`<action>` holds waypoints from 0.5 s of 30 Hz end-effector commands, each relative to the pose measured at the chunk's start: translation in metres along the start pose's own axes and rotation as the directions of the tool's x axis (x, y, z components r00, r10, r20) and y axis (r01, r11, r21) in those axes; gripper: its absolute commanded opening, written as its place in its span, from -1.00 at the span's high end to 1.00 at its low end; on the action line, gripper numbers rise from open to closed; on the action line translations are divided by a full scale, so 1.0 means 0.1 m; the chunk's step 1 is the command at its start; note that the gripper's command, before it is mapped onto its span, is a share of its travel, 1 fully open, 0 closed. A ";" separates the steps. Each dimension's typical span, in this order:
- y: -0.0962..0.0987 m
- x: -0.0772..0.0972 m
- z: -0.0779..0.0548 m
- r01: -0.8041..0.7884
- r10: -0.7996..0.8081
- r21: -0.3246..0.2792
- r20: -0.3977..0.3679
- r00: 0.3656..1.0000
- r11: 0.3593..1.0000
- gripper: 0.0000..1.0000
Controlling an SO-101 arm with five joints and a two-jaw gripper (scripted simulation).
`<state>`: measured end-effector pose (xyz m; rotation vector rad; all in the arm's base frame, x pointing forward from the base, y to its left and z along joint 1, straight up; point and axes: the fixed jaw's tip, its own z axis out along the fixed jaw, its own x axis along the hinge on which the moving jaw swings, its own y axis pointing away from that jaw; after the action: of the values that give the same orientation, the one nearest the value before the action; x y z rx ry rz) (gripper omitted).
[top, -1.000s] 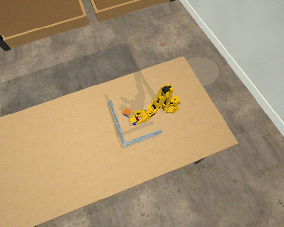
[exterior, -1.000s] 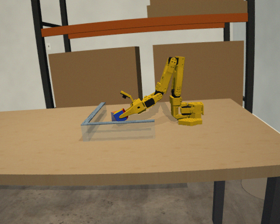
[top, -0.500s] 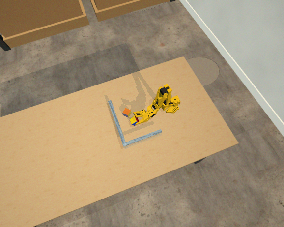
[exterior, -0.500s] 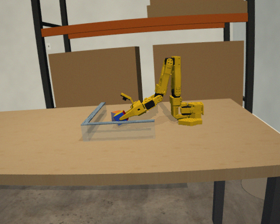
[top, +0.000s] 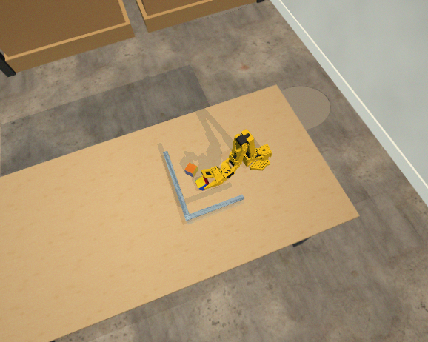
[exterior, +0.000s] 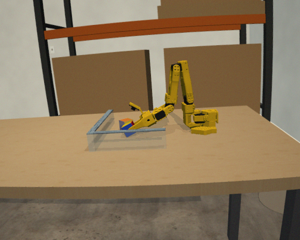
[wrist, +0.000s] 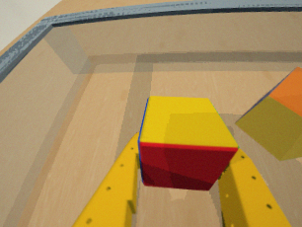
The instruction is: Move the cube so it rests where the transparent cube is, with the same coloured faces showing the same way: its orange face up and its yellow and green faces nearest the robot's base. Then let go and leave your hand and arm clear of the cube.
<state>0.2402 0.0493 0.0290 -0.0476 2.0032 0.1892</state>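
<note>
My gripper (wrist: pixel 180 189) is shut on the cube (wrist: pixel 185 141), with a yellow finger on each side of it. In the wrist view the cube's yellow face is up and its red face is toward the camera, with a thin blue edge on the left. From above the cube (top: pixel 201 183) is at the tip of the gripper (top: pixel 205 185), low over the table. The transparent cube (top: pixel 191 169) stands just beyond it with its orange face up; it also shows at the right of the wrist view (wrist: pixel 277 120). In the side view the cube (exterior: pixel 127 127) is held tilted, at the tip of the gripper (exterior: pixel 132 128).
A low L-shaped grey-blue wall (top: pixel 181 192) borders the work area on the near and left sides of the cube, seen also in the side view (exterior: pixel 120 132). The arm's base (top: pixel 259 159) stands to the right. Cardboard boxes and a rack stand behind the table.
</note>
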 end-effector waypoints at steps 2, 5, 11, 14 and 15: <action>0.02 -0.19 0.02 -0.005 0.006 -0.011 0.089 0.996 1.000 0.56; 0.02 -0.19 0.02 -0.005 0.006 -0.011 0.089 0.996 1.000 0.56; 0.02 -0.19 0.02 -0.005 0.006 -0.011 0.089 0.996 1.000 0.53; 0.02 -0.19 0.02 -0.005 0.006 -0.011 0.089 0.996 1.000 0.52; 0.02 -0.19 0.02 -0.005 0.006 -0.011 0.089 0.996 1.000 0.51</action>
<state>0.2405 0.0493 0.0289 -0.0475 1.9975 0.1898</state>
